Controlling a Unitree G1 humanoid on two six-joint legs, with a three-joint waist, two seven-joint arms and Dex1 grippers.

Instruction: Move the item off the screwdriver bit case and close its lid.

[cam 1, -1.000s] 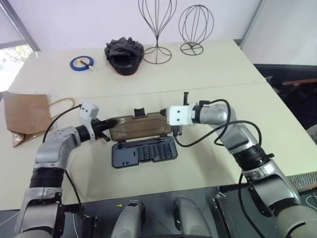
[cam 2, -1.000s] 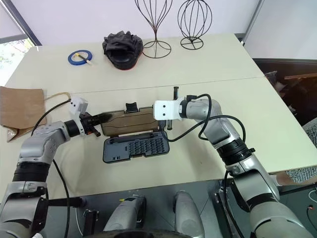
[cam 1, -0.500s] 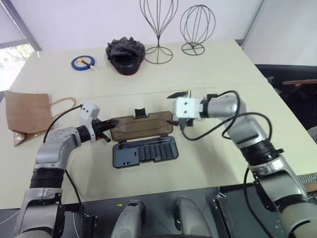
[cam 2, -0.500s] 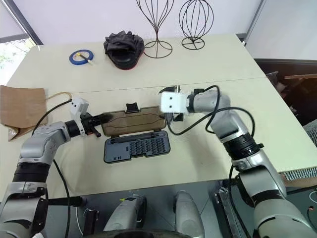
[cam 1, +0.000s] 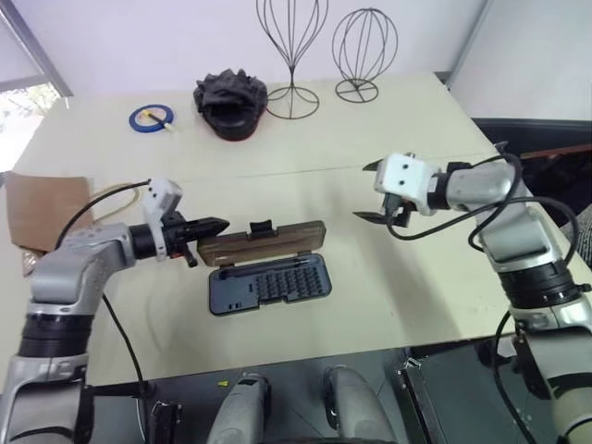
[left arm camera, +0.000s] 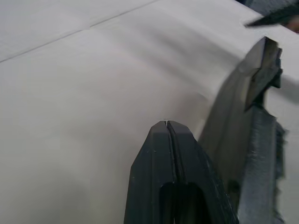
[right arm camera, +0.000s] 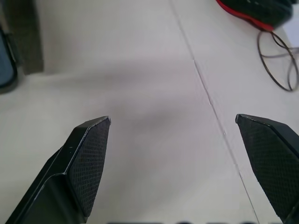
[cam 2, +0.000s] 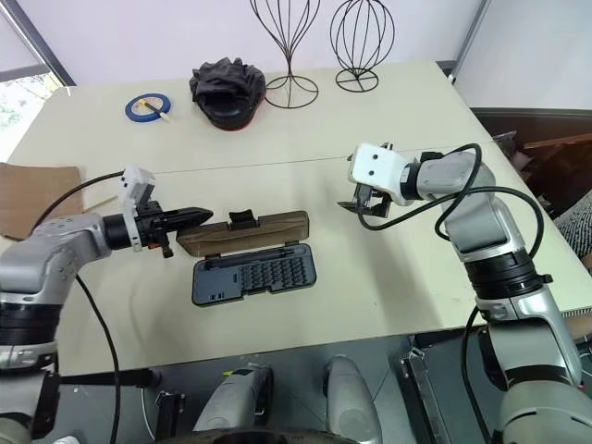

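The two head views look forward and down from above the near table (cam 1: 388, 305) edge, standing far enough back to take in both arms and the wire stands (cam 1: 294, 55) at the far side, and they share almost the whole scene with a slight sideways offset. The left wrist view looks along the left gripper (left arm camera: 167, 125), very near the half-raised lid (left arm camera: 243, 100) beside its tip, which the head views also show (cam 1: 264, 242). The right wrist view looks between the right gripper (right arm camera: 173, 123) fingers down at bare tabletop, the case (right arm camera: 7, 65) off beyond one finger
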